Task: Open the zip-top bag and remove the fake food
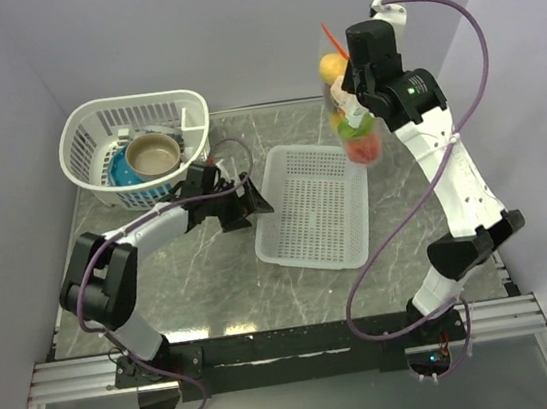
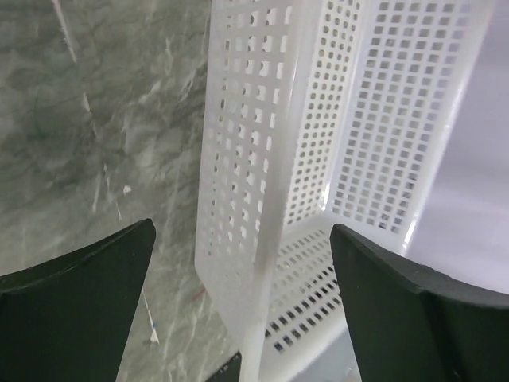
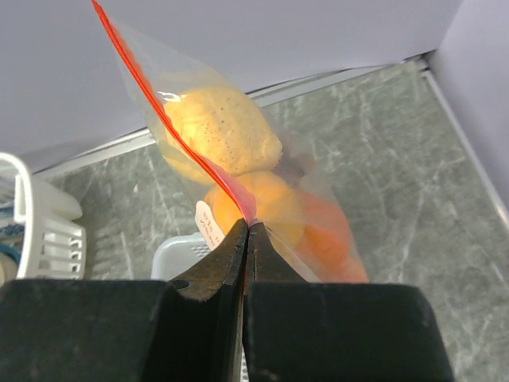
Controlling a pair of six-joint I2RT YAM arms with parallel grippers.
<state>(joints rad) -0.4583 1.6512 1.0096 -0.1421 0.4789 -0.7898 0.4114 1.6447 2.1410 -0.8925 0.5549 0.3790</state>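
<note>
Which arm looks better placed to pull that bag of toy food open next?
The left, probably: the left end effector is open and empty beside the white basket, while the right end effector is shut on the bag, holding it up.

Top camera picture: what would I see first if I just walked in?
The zip-top bag full of bright fake food, hanging in the air at the back right, pinched at its red zip strip by the shut right gripper. On the table by it lies a flat white mesh tray, with the left gripper wide open beside its left edge.
</note>
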